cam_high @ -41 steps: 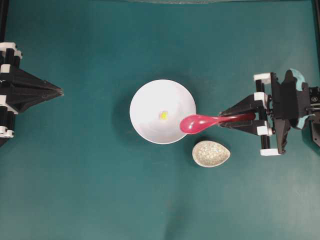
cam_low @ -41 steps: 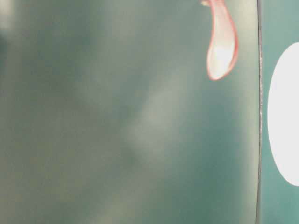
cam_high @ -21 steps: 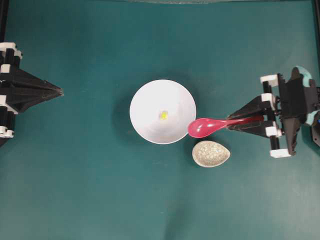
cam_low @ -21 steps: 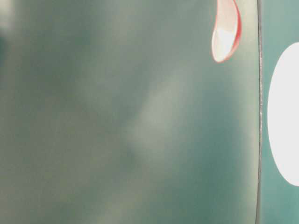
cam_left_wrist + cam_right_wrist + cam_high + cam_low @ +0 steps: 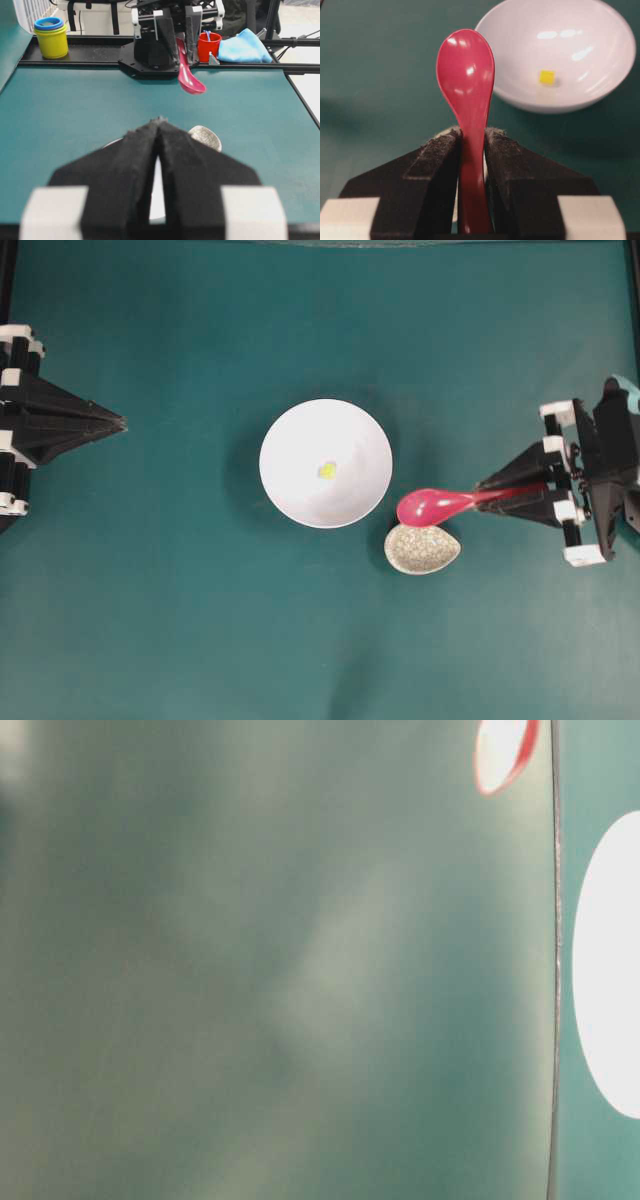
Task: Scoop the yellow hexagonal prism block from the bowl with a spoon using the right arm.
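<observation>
The white bowl [image 5: 300, 440] stands mid-table with the tiny yellow hexagonal prism block [image 5: 327, 470] lying inside it. My right gripper [image 5: 490, 496] is shut on the handle of the pink-red spoon [image 5: 432, 507]. The scoop hangs just right of the bowl's rim, over the spoon rest's upper edge, and nothing lies in it. In the right wrist view the spoon [image 5: 466, 70] points forward from the right gripper [image 5: 472, 135], left of the bowl [image 5: 570, 30] and the block [image 5: 547, 76]. My left gripper [image 5: 118, 422] rests shut at the far left, holding nothing.
A speckled beige oval spoon rest [image 5: 422, 548] lies just below-right of the bowl. Beyond the table's far edge in the left wrist view stand a yellow cup [image 5: 51, 37], a red cup [image 5: 209, 46] and a blue cloth [image 5: 245, 49].
The right gripper has drawn back to the right and slightly down with the spoon. The scoop has left the bowl's rim and now hangs over the rest's edge. The left arm is still.
</observation>
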